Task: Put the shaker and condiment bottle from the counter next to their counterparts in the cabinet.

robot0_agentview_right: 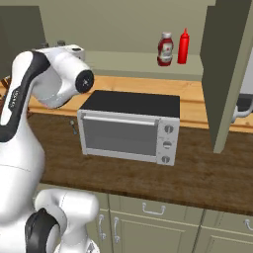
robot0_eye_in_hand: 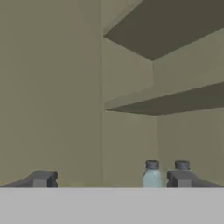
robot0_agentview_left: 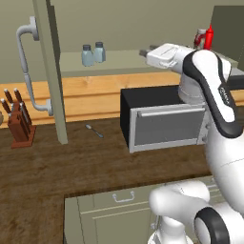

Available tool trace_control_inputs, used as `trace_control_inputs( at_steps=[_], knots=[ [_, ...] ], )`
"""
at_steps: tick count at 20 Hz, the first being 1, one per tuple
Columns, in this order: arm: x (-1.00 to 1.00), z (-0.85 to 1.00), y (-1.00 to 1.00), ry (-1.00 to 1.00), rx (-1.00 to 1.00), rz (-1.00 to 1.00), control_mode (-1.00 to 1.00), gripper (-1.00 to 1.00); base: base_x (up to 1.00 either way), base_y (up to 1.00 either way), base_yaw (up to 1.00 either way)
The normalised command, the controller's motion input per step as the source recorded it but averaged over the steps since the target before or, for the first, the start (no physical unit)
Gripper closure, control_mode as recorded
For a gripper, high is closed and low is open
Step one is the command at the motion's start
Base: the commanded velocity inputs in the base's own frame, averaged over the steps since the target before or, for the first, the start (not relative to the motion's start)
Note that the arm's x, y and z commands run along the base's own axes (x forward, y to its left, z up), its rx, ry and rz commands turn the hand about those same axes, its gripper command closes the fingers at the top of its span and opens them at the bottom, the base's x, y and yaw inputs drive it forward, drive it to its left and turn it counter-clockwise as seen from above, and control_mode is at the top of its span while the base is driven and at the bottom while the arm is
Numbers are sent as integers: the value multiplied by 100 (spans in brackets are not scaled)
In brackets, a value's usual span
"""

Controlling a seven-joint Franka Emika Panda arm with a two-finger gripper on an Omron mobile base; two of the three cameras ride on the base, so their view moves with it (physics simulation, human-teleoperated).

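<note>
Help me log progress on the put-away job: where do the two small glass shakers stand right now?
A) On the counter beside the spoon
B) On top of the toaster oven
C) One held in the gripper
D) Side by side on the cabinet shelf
D: both shakers stand side by side on the cabinet shelf, clear of the open, empty gripper.

Evenly lit, soft and flat, without glare. Faint shadow under the black boxy toaster oven [robot0_agentview_right: 129, 127] on the dark brown wood-grain table [robot0_agentview_left: 57, 167]. Slightly coarse, blurry rendering; edges undistorted.
</note>
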Motion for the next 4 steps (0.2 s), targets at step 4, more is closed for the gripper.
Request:
trace_control_inputs(
  at_steps=[4],
  knots=[
    [-100,24,-18,0,13,-26,-100,-100,0,0,0]
  ],
)
